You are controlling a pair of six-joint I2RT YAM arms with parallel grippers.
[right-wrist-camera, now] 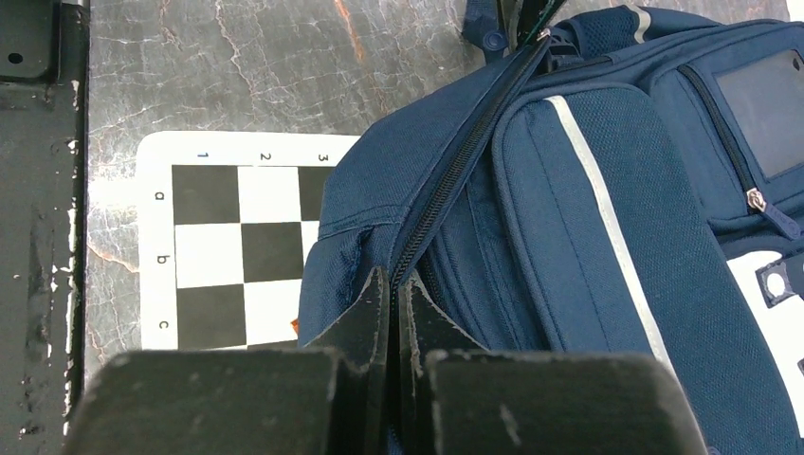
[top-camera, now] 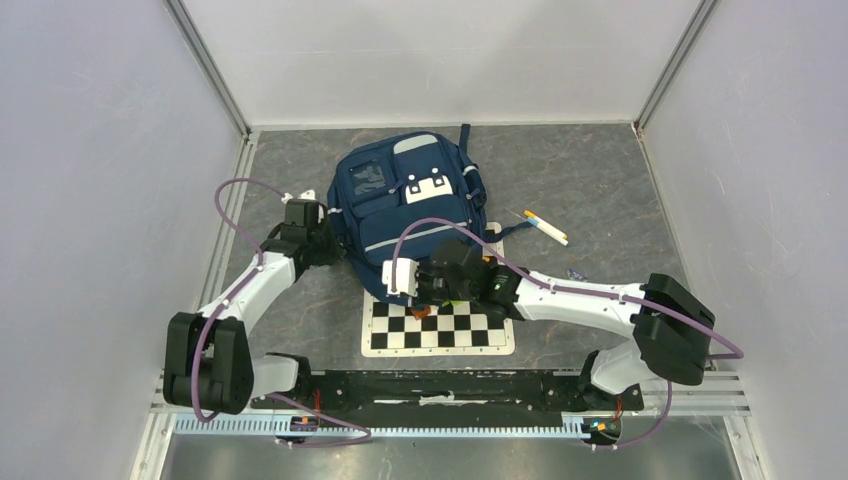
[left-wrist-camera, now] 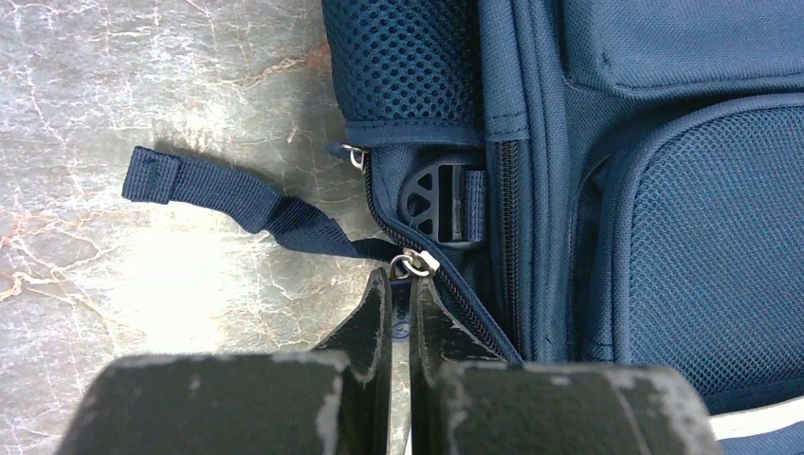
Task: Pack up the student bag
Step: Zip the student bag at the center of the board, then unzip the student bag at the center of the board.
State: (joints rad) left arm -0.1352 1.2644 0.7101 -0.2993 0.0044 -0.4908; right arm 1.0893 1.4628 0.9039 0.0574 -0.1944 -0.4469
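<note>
The navy student bag (top-camera: 410, 195) lies flat on the table with its front pockets up. My left gripper (top-camera: 332, 228) is at the bag's left side, shut on the blue pull tab (left-wrist-camera: 402, 308) of the main zipper, just below the metal slider (left-wrist-camera: 415, 263). My right gripper (top-camera: 440, 272) is at the bag's near edge, shut on the fabric along the zipper seam (right-wrist-camera: 446, 180). The zipper teeth run closed from the right fingers up to my left gripper. What is inside the bag is hidden.
A black-and-white checkerboard (top-camera: 437, 328) lies partly under the bag's near edge. Two pens (top-camera: 545, 226) lie on the table to the right of the bag. A loose strap (left-wrist-camera: 218, 194) trails on the table left of the bag. Walls enclose three sides.
</note>
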